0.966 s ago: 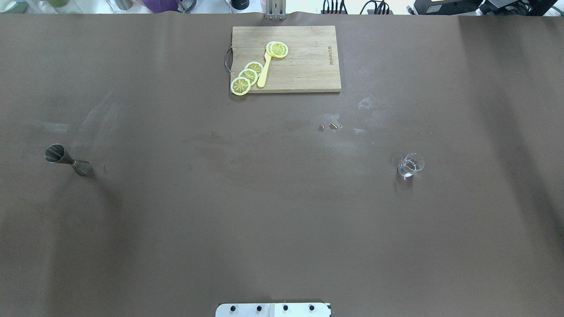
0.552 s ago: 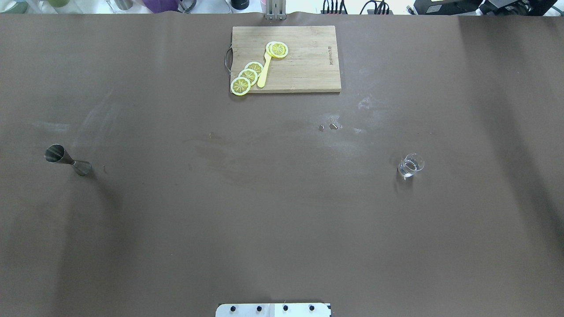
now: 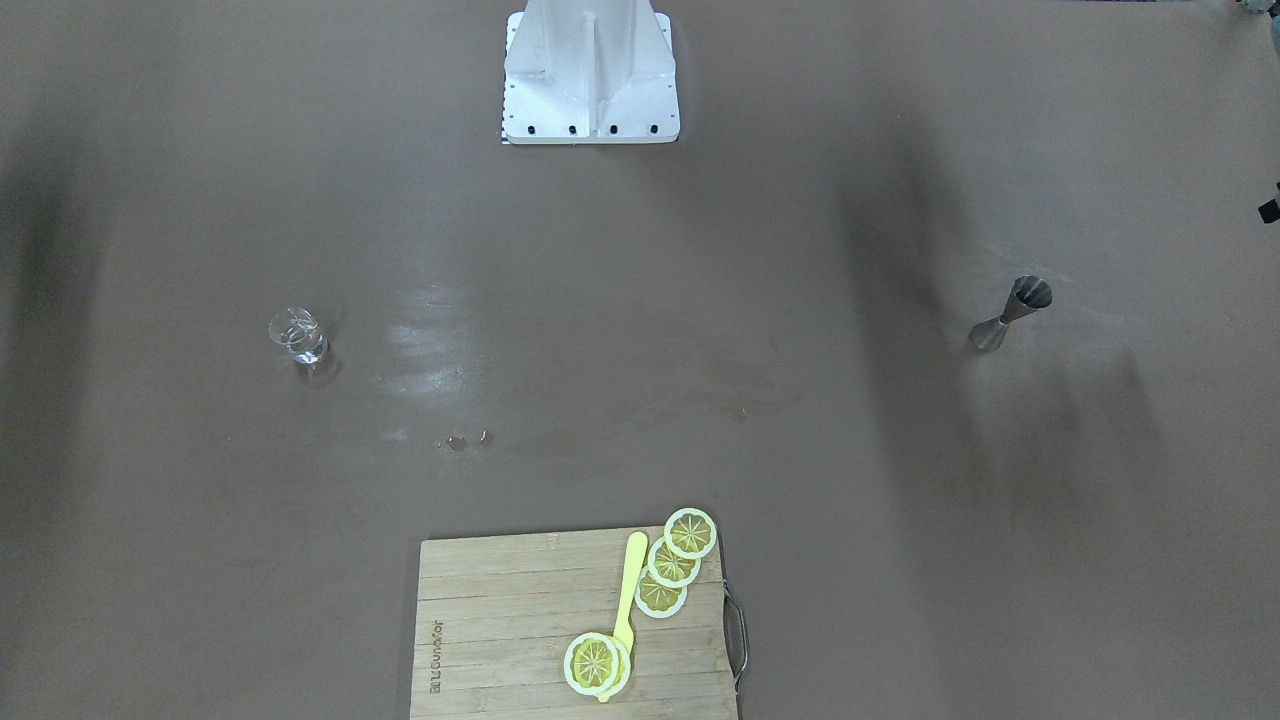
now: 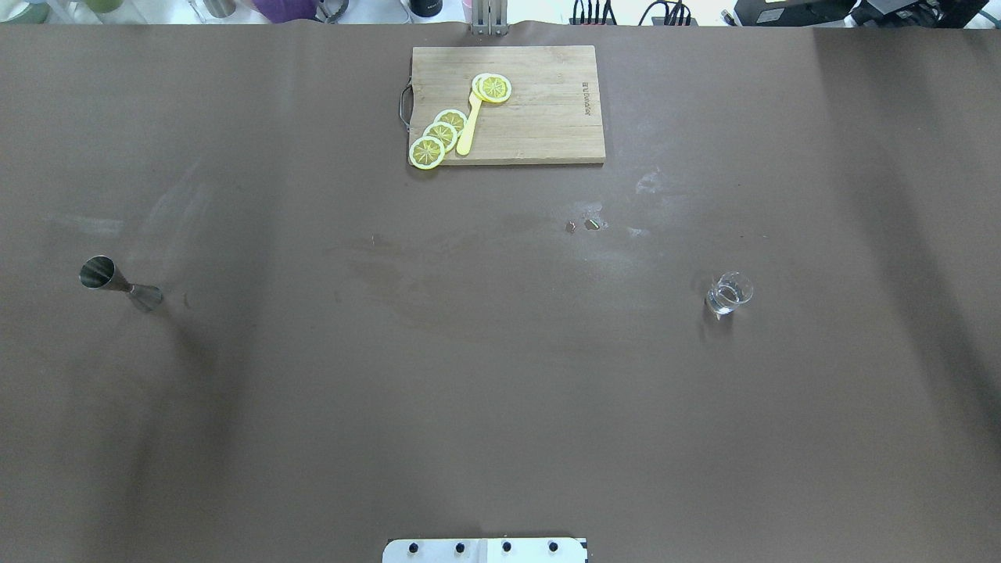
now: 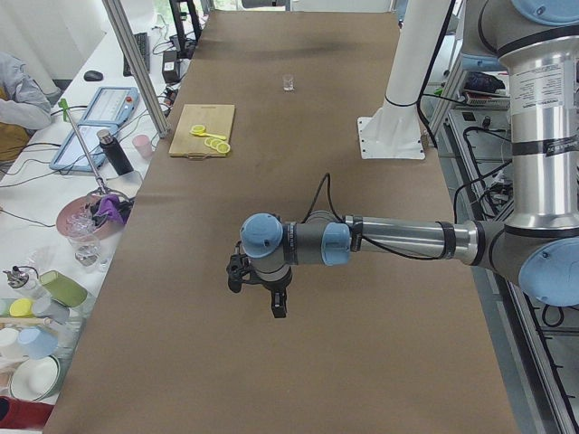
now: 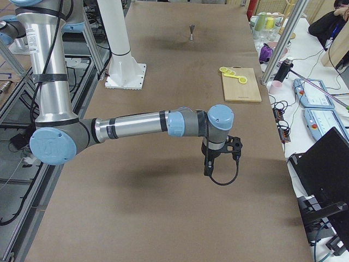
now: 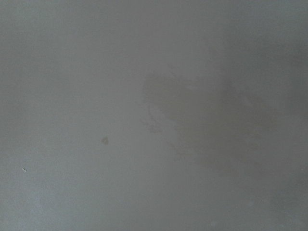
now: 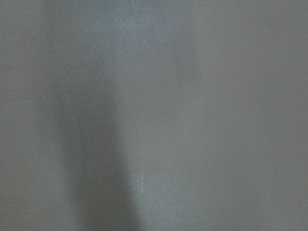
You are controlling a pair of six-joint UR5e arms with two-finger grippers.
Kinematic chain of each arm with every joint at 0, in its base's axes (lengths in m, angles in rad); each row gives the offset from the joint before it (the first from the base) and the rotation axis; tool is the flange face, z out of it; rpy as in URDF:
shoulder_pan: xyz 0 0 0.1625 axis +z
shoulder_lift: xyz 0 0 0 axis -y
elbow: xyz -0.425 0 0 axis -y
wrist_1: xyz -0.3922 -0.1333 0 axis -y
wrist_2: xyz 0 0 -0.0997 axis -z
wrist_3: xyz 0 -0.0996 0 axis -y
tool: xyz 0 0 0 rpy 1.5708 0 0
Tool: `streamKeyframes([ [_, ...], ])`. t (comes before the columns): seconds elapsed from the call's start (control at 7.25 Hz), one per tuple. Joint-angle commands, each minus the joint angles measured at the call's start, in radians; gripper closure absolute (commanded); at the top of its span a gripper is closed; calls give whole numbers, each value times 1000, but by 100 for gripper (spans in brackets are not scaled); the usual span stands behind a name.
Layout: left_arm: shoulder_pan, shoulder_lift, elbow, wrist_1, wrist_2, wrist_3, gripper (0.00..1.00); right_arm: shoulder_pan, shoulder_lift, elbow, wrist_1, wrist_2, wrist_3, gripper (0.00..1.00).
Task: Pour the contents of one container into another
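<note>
Outside the overhead view, whether left fingers (image 5: 279, 306) or right fingers (image 6: 206, 167) are clenched cannot be told

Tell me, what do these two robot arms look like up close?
The left arm and right arm are silver metal tubes linked by grey joints with light blue round caps. The left gripper and right gripper are small and black, each with a thin black cable looping near the wrist.

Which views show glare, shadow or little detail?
Front-facing view: pale glare on the table beside the glass cup. Overhead view: broad soft shadows near the jigger. Both wrist views: only dull, featureless table surface.
</note>
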Motion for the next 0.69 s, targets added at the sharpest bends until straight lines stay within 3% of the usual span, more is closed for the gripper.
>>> streamKeyframes([
  [0.0,1,-14,8,1,7,3,1,0,-3,-3,1,2,0,0],
  [0.55,-2,-10,-13,11,82,5,1,0,-9,-1,3,2,0,0],
])
